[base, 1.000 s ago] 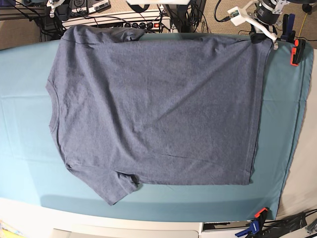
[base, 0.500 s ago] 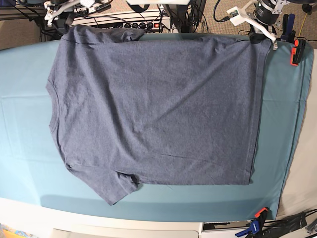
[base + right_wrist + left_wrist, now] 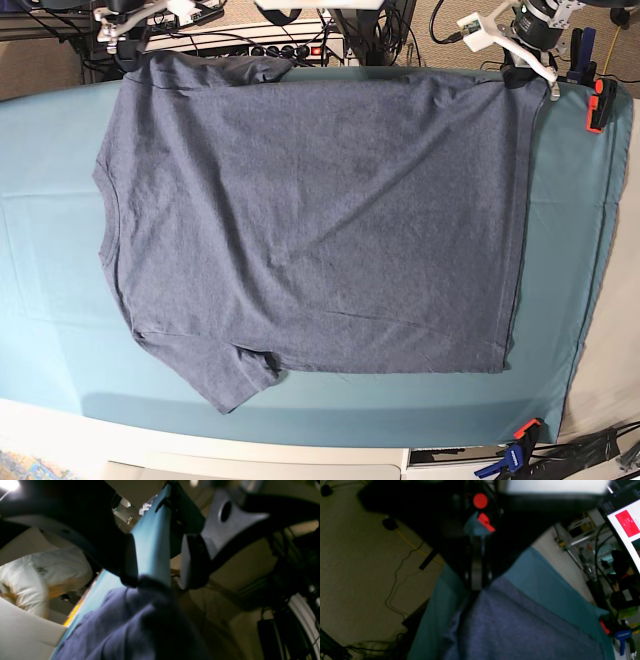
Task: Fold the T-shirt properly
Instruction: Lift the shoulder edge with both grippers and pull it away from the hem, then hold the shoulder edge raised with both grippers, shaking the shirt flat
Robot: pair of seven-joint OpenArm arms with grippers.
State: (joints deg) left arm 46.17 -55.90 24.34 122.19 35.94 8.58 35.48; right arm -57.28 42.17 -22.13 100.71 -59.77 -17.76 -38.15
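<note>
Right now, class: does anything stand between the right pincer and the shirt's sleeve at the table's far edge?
Nothing visible does. The right pincer stands open right at the shirt, its bunched sleeve edge rising between the fingers; only the teal cloth lies behind it.

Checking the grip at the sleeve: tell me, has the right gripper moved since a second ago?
Yes. The right gripper has come down toward the T-shirt sleeve at the table cloth edge.

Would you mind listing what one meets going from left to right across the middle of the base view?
Bare teal table cloth → T-shirt, from its collar edge to its hem → a further strip of teal cloth → the pale table surface at the right edge.
</note>
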